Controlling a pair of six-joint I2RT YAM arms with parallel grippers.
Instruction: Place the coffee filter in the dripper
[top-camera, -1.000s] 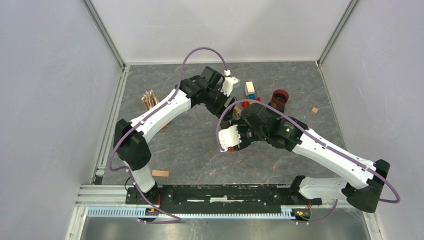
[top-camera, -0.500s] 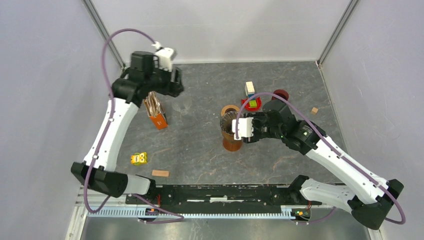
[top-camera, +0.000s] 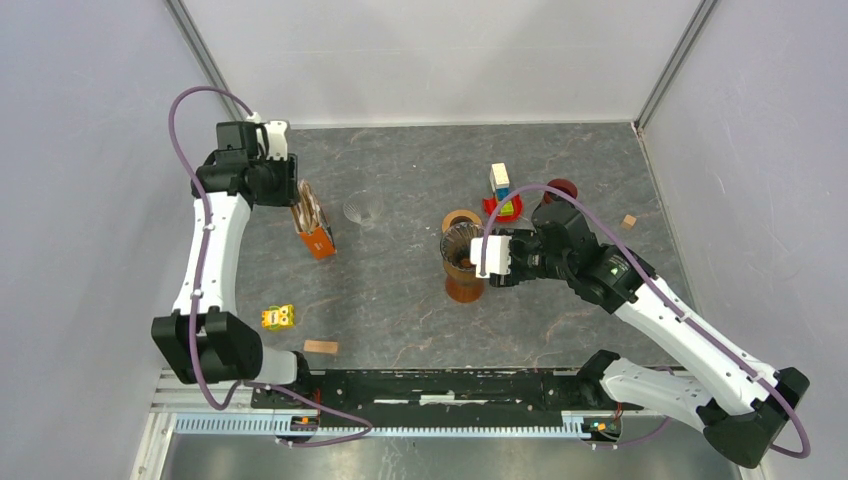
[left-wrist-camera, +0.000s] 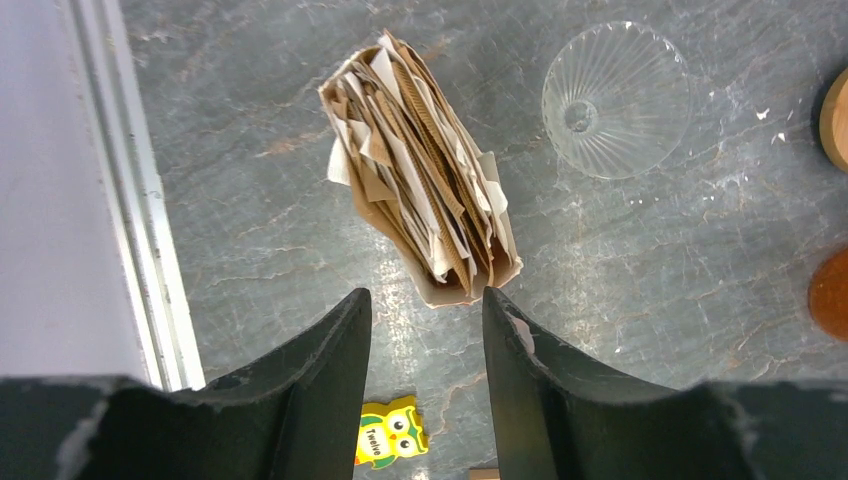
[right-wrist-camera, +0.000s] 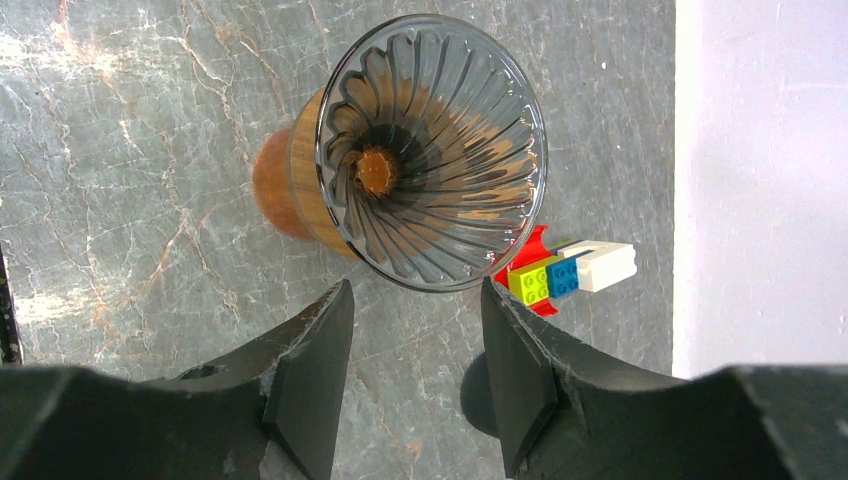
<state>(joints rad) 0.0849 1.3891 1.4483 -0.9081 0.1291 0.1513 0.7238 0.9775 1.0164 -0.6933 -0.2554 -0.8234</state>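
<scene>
**Inspector A:** Left side, margins?

**Inspector B:** Left gripper (left-wrist-camera: 425, 300): fingers apart, nothing held. The coffee filters (left-wrist-camera: 420, 190), a crumpled stack of brown and white paper packed in an orange holder, lie just beyond the fingertips at 12 o'clock. A metal rail (left-wrist-camera: 120, 200) runs close by at 9 o'clock. Open grey veined table (left-wrist-camera: 650, 260) separates the filters from a ribbed clear glass dish (left-wrist-camera: 615, 98) at 2 o'clock.

**Inspector A:** Right side?

**Inspector B:** Right gripper (right-wrist-camera: 417, 290): fingers apart, empty. The dripper (right-wrist-camera: 432, 150), a ribbed glass cone on a round wooden stand, sits at 12 o'clock. Toy bricks (right-wrist-camera: 565, 275) lie just beside its rim at 2 o'clock, with the wall (right-wrist-camera: 760, 150) at 3 o'clock.
</scene>
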